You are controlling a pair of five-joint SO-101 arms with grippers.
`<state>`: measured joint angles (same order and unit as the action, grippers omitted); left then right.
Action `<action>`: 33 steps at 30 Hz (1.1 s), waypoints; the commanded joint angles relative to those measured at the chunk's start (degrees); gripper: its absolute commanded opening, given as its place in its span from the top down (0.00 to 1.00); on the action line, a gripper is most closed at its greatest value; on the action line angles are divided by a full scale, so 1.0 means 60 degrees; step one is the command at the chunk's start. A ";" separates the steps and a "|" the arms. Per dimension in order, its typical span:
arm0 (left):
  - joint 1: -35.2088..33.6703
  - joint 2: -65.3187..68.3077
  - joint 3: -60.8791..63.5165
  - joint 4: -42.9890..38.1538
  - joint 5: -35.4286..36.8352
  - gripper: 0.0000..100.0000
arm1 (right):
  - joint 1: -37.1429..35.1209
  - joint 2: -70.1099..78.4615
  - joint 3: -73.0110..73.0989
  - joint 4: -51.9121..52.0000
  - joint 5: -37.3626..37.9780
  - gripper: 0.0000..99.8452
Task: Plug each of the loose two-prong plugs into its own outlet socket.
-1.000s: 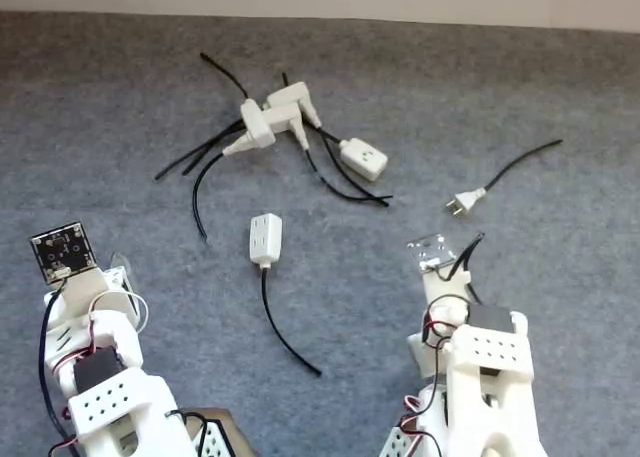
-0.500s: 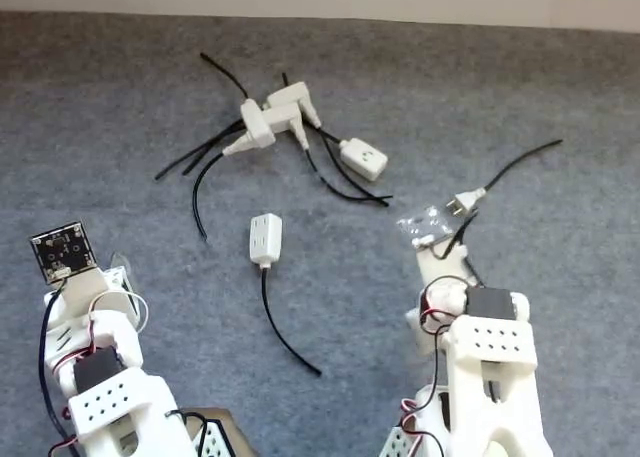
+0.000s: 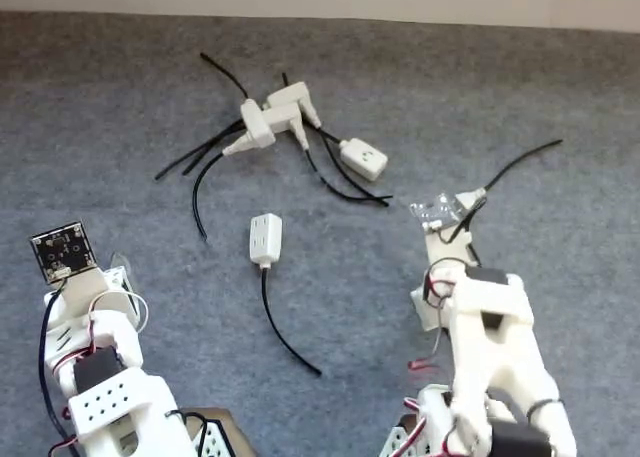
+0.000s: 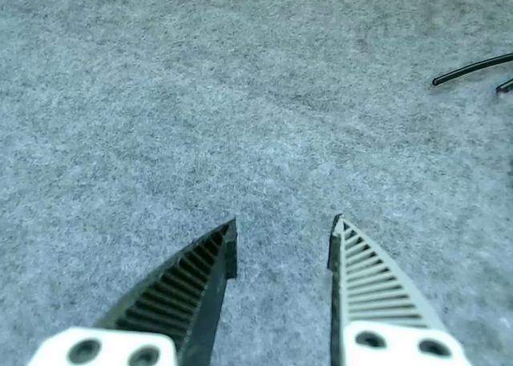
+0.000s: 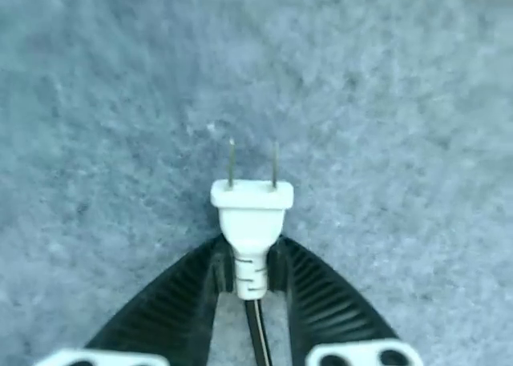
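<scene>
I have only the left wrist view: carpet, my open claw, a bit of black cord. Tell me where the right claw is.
Observer: The right claw sits closed against both sides of the neck of a white two-prong plug. The plug's prongs point away from the claw.
Operator: Give me the nearest socket with nothing plugged in.
Observer: A white outlet socket lies alone between the two arms, with its black cord trailing back toward them.
Operator: List the other sockets.
Observer: A second socket lies farther out. Beyond it is a cluster of white pieces tangled with cords, and I cannot tell what is plugged in there.
</scene>
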<state>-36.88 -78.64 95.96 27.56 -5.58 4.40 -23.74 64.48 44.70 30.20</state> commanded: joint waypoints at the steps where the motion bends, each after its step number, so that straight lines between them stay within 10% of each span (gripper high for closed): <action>1: 0.0125 -0.0125 -0.0139 -0.0117 -0.0015 0.80 | 0.0462 0.1575 -0.1062 -0.0256 -0.0132 0.80; 33: 0.0168 -0.0125 -0.0139 -0.0117 -0.0015 0.80 | 0.5018 0.1971 -0.3846 -0.0256 0.1582 0.77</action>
<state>-36.88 -78.64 95.96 27.56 -5.58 31.74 -11.52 44.35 44.18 38.99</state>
